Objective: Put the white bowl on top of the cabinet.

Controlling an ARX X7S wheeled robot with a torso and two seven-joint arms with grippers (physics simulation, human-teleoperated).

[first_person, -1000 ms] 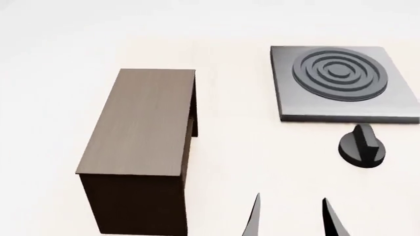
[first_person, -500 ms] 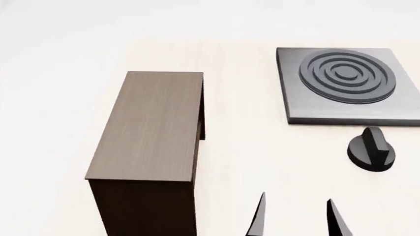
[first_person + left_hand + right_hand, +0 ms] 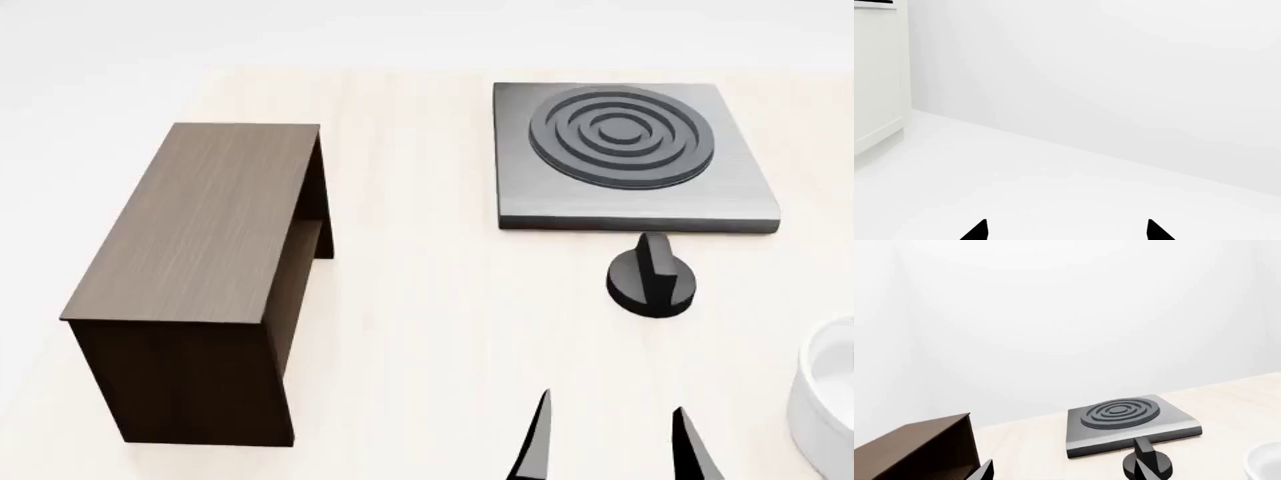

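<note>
White bowl (image 3: 830, 400) sits untouched at the worktop's right edge — reaching step; right tool (image 3: 611, 440) gapes open, must swing right — left tool (image 3: 1065, 231) also open

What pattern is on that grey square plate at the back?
The stove plate carries raised concentric rings, dark grey on grey, seen best in the head view.

Your right wrist camera shows the grey stove plate (image 3: 1131, 424) on the desk (image 3: 1227, 400), the black knob (image 3: 1147, 465) just before it, the cabinet (image 3: 917, 452) well aside, the white bowl (image 3: 1266, 462) opposite.
</note>
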